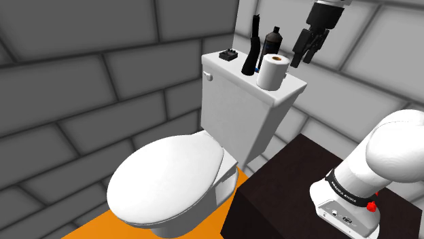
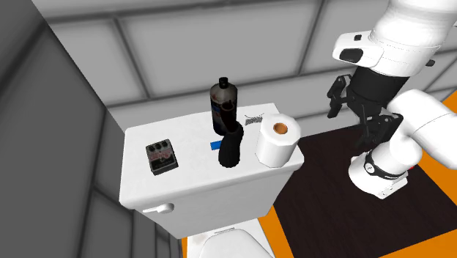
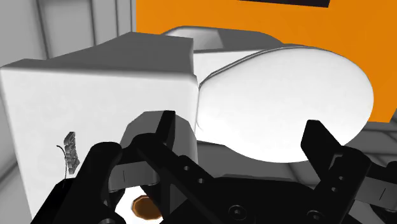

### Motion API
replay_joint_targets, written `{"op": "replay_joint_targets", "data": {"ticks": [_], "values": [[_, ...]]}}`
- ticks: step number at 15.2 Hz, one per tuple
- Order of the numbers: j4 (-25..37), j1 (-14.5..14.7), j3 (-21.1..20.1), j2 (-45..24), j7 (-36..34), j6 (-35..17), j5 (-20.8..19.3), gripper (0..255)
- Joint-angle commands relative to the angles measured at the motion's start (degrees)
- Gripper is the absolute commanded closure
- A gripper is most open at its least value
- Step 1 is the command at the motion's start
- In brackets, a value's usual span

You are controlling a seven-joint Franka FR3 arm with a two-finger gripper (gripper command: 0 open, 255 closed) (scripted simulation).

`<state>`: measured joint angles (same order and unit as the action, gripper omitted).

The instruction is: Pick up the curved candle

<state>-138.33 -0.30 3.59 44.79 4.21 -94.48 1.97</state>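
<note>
The curved candle (image 1: pixel 252 47) (image 2: pixel 231 144) is a black bent stick standing on the white toilet tank lid (image 1: pixel 230 69) (image 2: pixel 187 172), between a dark bottle and a toilet paper roll. My gripper (image 1: pixel 304 57) (image 2: pixel 350 116) (image 3: pixel 238 130) hangs in the air off the tank's end, beyond the roll from the candle and a little above it. Its fingers stand apart with nothing between them, and it touches nothing.
On the lid also stand a dark bottle (image 1: pixel 274 39) (image 2: pixel 223 101), a white paper roll (image 1: pixel 274 72) (image 2: pixel 278 141) (image 3: pixel 144 205) and a small black box (image 1: pixel 227 56) (image 2: pixel 161 156). The closed toilet seat (image 1: pixel 166 176) (image 3: pixel 286 102) lies below over orange floor. Tiled walls sit close behind.
</note>
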Motion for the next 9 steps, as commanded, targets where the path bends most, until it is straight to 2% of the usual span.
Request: {"op": "replay_joint_targets", "data": {"ticks": [1,9], "values": [[0.0,0.0,0.0,0.0,0.0,0.0,0.0,0],[18.9,0.1,0.1,-18.9,4.2,1.2,-5.7,0]]}}
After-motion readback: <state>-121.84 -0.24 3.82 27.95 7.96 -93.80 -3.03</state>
